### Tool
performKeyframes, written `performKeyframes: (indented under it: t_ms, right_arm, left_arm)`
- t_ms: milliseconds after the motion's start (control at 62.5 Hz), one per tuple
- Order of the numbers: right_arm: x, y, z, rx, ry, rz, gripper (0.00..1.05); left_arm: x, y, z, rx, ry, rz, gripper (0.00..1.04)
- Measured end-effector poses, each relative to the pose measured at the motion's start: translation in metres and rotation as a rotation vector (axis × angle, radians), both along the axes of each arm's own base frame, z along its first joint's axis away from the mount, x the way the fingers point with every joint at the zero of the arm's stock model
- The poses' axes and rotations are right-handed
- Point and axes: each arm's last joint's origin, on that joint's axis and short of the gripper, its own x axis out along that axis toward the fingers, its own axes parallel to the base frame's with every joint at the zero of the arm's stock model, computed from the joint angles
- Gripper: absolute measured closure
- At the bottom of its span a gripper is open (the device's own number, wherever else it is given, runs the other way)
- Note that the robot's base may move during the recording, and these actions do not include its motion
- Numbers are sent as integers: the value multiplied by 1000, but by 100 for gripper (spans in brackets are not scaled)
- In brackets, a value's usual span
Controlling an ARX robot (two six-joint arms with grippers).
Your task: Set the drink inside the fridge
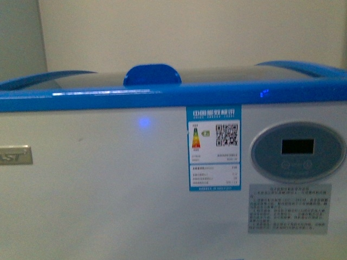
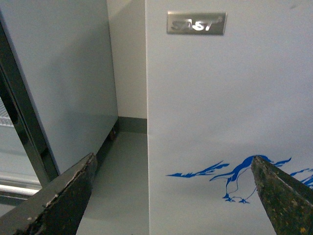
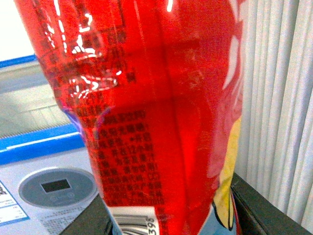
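The fridge (image 1: 108, 179) fills the front view: a white chest with a blue top rim (image 1: 162, 97), a blue lid handle (image 1: 152, 74) and a sliding glass lid. Neither arm shows in that view. My right gripper (image 3: 166, 215) is shut on the drink bottle (image 3: 146, 98), whose red printed label fills the right wrist view; the fridge's rim (image 3: 39, 144) lies behind it. My left gripper (image 2: 171, 196) is open and empty, its dark fingers (image 2: 63, 196) spread in front of the fridge's white wall with the blue penguin decal (image 2: 239, 176) and a metal nameplate (image 2: 196, 23).
An oval control panel (image 1: 297, 150) and an energy label (image 1: 213, 148) sit on the fridge front. A tall grey cabinet (image 2: 63, 73) stands beside the fridge with a narrow floor gap (image 2: 122, 176) between them. White ribbed curtain (image 3: 279, 98) hangs behind the bottle.
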Motion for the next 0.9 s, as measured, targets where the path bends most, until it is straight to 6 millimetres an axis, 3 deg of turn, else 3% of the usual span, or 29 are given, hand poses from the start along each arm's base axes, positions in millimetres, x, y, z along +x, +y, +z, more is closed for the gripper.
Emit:
performKeyframes:
  t_ms: [736,832,896]
  right_arm:
    - [0,0,0,0,-1,1,63]
    - [0,0,0,0,-1,-3,63]
    - [0,0,0,0,-1,0,63]
  left_arm:
    - [0,0,0,0,0,-1,8]
    - [7,1,-2,-189,194,-114,8]
    - [22,6,7,-238,197,-138,8]
